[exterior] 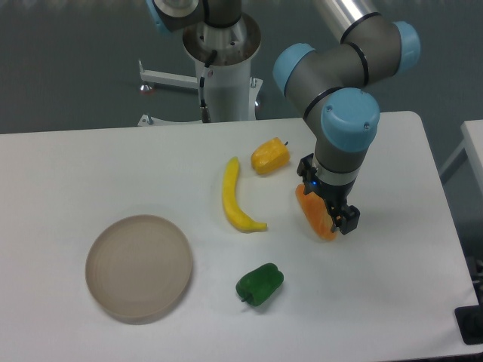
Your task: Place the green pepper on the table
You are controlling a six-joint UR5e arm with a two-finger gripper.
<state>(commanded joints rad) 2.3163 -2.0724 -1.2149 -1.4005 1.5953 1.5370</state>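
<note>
Green and glossy, the green pepper [259, 284] lay on its side on the table [90, 166], in the near part of the white top, to the right of the round beige plate [139, 267] and apart from it. Nothing touched it. By the look of things it already rested where the task wanted it — on the bare tabletop, not on the plate.

Well apart from it, the gripper [334, 214] hung over the orange pepper [315, 215]. Whether the jaws were clamped on the orange pepper or clear of it could not be made out from this angle. A yellow banana [235, 197] lay between the plate and the gripper, and the yellow pepper [269, 156] sat farther back.

My judgement was that the placing step was as good as finished. Any next move called for the gripper to be clear of the orange pepper — and to leave the green one undisturbed on the table.
</note>
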